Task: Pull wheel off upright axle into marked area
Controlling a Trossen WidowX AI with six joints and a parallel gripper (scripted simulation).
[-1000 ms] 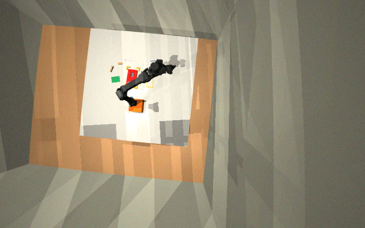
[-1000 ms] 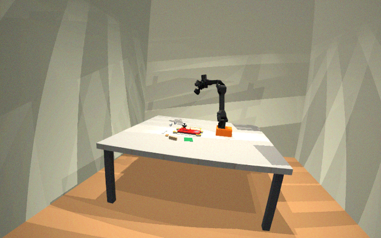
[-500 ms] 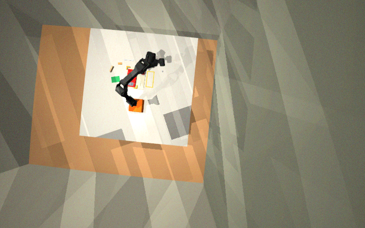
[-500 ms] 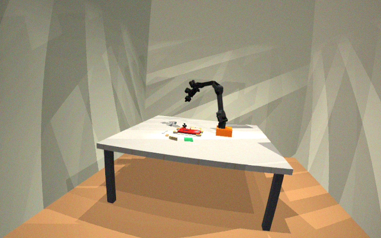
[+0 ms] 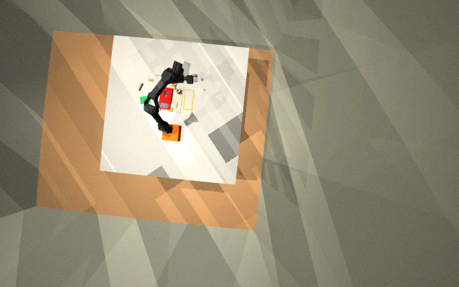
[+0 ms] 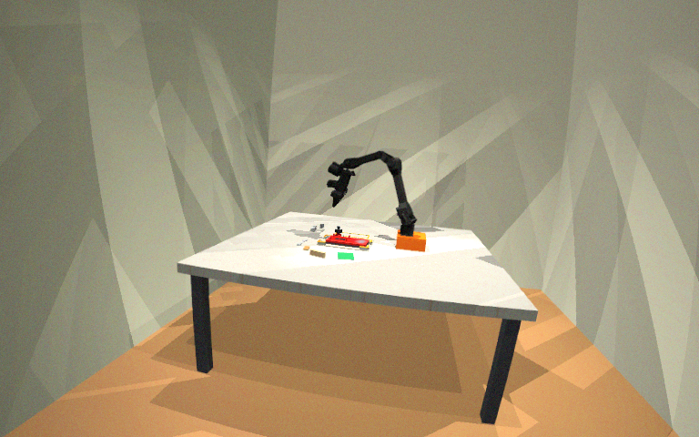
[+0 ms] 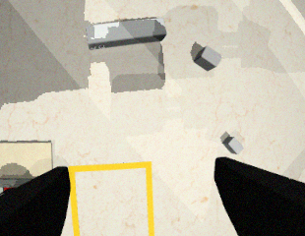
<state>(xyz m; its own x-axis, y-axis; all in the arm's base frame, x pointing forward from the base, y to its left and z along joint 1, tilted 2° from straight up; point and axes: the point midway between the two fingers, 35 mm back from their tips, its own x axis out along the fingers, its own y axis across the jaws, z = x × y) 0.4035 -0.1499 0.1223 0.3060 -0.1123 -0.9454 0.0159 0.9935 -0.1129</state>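
The dark wheel (image 5: 178,92) (image 6: 338,229) sits at the upright axle on the beige board (image 5: 179,109) (image 7: 30,151); how it sits on the axle is too small to tell. In the wrist view the axle area is largely hidden by the left finger. The marked area, a yellow outline (image 5: 193,100) (image 7: 110,166), lies on the table beside the board and holds nothing in the part that shows. My gripper (image 5: 192,79) (image 6: 335,204) (image 7: 143,173) is open and empty, well above the table, with its fingers pointing down at a tilt.
A red block (image 5: 168,94) (image 6: 350,241) lies beside the board. A grey bar (image 7: 125,32) and two small grey blocks (image 7: 208,58) (image 7: 233,144) lie beyond the outline. A green sheet (image 5: 143,100) (image 6: 345,256), a tan block (image 6: 318,253) and an orange block (image 5: 150,79) lie left of the red block.
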